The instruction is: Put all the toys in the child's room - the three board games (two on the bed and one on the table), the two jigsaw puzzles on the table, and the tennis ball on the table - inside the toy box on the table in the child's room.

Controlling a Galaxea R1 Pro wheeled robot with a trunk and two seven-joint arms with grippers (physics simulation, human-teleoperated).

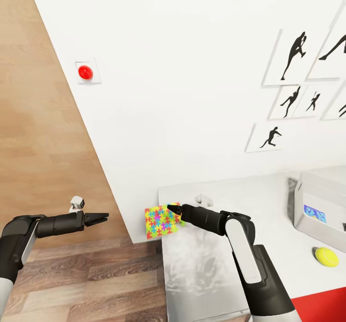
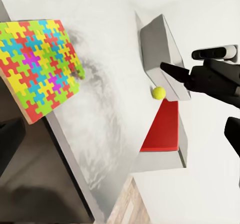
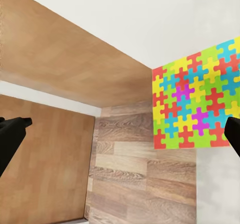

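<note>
The yellow many-coloured jigsaw puzzle (image 1: 160,222) (image 2: 37,66) (image 3: 197,106) lies at the table's (image 1: 211,264) left end, partly overhanging its edge. My right gripper (image 1: 172,210) (image 2: 167,68) hovers open at the puzzle's far corner, touching nothing; its fingertips (image 3: 14,131) stand wide apart in the right wrist view. My left gripper (image 1: 102,217) is open and empty over the floor, left of the table. The light grey toy box (image 1: 319,194) (image 2: 160,48) stands at the table's right with a blue printed box (image 1: 315,214) inside. The tennis ball (image 1: 327,257) (image 2: 159,92) rests on the table in front of it.
A flat red slab (image 1: 319,307) (image 2: 162,129) lies on the table's near right corner. A white wall with a red button (image 1: 85,72) and framed silhouette pictures (image 1: 288,96) rises behind the table. Wooden floor (image 1: 86,283) spreads to the left.
</note>
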